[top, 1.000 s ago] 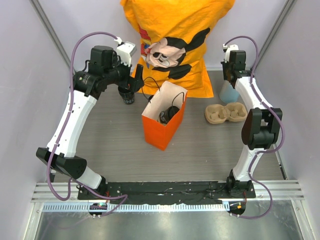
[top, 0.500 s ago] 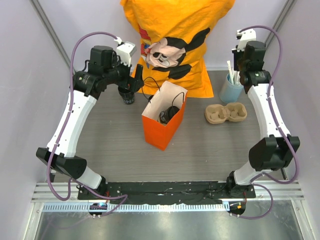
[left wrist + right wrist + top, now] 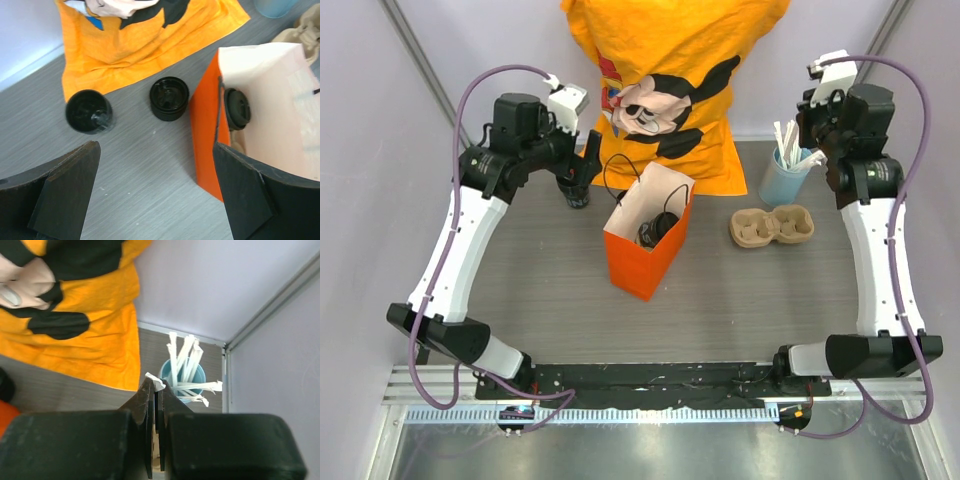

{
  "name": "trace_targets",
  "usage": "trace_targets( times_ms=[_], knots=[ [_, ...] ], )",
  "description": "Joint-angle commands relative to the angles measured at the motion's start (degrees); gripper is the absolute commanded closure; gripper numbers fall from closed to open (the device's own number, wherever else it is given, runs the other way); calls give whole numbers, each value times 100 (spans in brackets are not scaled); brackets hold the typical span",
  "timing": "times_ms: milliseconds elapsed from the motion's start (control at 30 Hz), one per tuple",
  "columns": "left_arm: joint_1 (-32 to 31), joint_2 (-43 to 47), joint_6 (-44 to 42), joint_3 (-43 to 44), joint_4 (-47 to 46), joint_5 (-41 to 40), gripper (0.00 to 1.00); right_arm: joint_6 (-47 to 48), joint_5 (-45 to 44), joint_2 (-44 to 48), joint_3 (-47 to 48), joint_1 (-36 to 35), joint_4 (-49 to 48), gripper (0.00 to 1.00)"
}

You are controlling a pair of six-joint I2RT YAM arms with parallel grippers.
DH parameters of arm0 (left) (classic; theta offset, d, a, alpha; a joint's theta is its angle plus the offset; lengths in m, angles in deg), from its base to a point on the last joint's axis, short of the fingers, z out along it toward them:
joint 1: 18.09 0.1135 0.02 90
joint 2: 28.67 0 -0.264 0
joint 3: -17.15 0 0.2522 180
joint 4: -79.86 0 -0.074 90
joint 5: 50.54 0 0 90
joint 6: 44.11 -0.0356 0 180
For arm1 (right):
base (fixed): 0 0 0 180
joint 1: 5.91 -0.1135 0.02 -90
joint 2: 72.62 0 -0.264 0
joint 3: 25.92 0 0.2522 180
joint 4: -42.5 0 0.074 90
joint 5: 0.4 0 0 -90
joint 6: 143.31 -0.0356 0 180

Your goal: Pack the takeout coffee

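The takeout coffee (image 3: 655,232), a small black cup with a round black lid, stands inside the open orange paper bag (image 3: 650,240). Its lid also shows in the left wrist view (image 3: 236,108), inside the bag (image 3: 207,130). My left gripper (image 3: 588,160) is open and empty, hovering above the table just left of the bag, with its fingers (image 3: 65,195) wide apart. My right gripper (image 3: 812,140) is raised over the blue straw cup (image 3: 782,180) and is shut on a white paper-wrapped straw (image 3: 156,381).
A black cup with white print (image 3: 576,192) stands left of the bag, and a short black round stack (image 3: 169,98) sits beside it. A cardboard cup carrier (image 3: 772,226) lies right of the bag. An orange cloth with a cartoon print hangs at the back.
My right arm has swung right and risen from the straw cup, uncovering it, with a straw pinched in the gripper. My left arm has barely moved.
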Motion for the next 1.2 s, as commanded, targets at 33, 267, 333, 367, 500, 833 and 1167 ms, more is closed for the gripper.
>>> trace_targets(
  times_ms=[33, 267, 333, 367, 500, 833, 1167],
  knots=[
    [168, 327, -225, -202, -149, -322, 0, -124, 1332, 443, 886, 14, 743, 99],
    [361, 467, -278, -378, -202, -243, 0, -1134, 2984, 417, 2186, 5, 1061, 99],
    [396, 494, -313, -396, -202, -199, 0, -1644, 3390, 347, 2328, 14, 913, 99],
    [431, 511, -322, -422, -194, -156, 0, -1819, 3749, 303, 2433, 5, 833, 99],
    [484, 555, -357, -484, -202, -59, 0, -2436, 4140, 57, 2662, -117, 499, 99],
    [721, 696, -401, -616, -211, -41, 0, -1119, 1865, -602, 2742, -2796, 1236, 99],
    [897, 942, -419, -906, -299, -23, 0, 182, 133, -884, 1960, -4433, 1755, 99]
  ],
)
